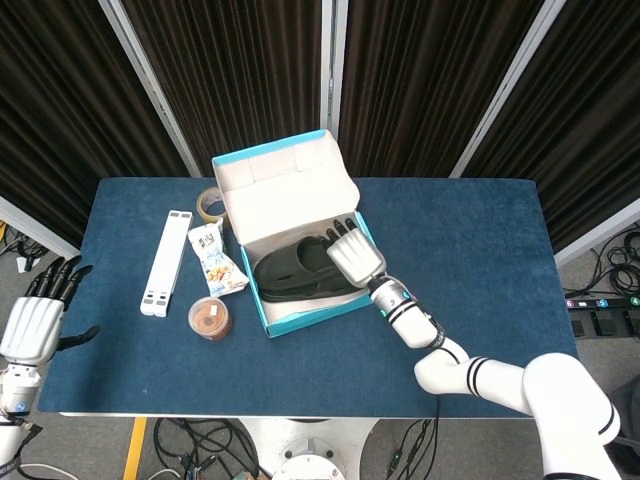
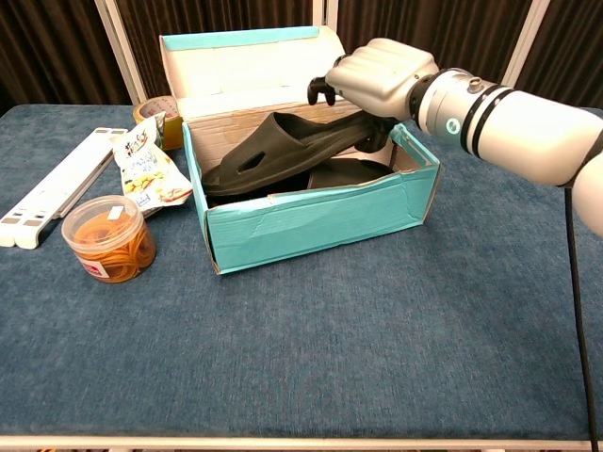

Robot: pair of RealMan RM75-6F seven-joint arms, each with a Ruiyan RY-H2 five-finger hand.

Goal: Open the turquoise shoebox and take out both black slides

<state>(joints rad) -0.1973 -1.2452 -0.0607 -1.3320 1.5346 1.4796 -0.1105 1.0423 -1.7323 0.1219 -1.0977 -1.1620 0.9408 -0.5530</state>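
Head view: your right hand (image 1: pixel 345 256) sits over the top slide (image 1: pixel 295 270) in the open shoebox (image 1: pixel 300 318); left hand (image 1: pixel 35 320) idle, fingers apart

Chest view: whether the fingers have closed, cannot tell. Slide looks light and bendy; take its raised end

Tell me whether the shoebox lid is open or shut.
Open. The turquoise shoebox has its lid tipped back, and both black slides show inside.
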